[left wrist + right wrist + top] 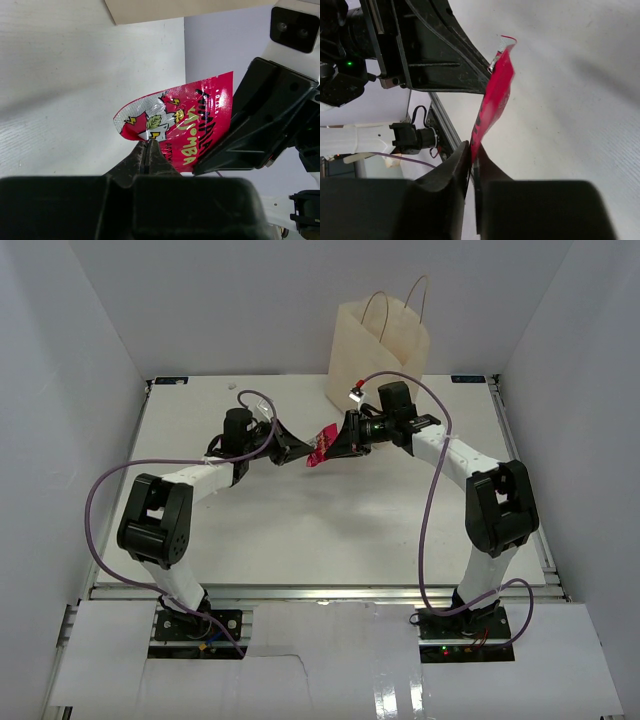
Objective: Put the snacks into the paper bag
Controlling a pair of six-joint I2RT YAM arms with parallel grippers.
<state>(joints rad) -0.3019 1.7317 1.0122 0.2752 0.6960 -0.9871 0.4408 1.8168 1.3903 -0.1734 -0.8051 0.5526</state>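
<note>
White walls point(90, 360) close in a white surface point(300, 530) on three sides. At the near edge the two arms are bolted down side by side, the left arm point(155, 520) and the right arm point(500, 505), each with a purple cable point(432, 500) looping off it. Both reach inward and meet over the middle of the surface, a little towards the far side.

Between them hangs the red packet point(322, 447), shiny, with yellow lettering and small lightning marks, lifted clear of the surface. From the left wrist view, the left gripper point(148, 150) has its fingers drawn together with no gap showing, nipping the packet's lower edge near its silver end. From the right wrist view, the right gripper point(472, 159) is closed to a thin slit, with the packet seen edge-on and its lower end caught in that slit. So each gripper has hold of the same packet, at opposite ends, and the two grippers are nearly nose to nose.

Beyond them, at the far edge of the surface and just past the right gripper, the paper bag point(385, 350) stands upright, cream-coloured, its thin loop handles point(395, 300) sticking up against the back wall. The packet is near the bag's foot but outside it and not touching it
</note>
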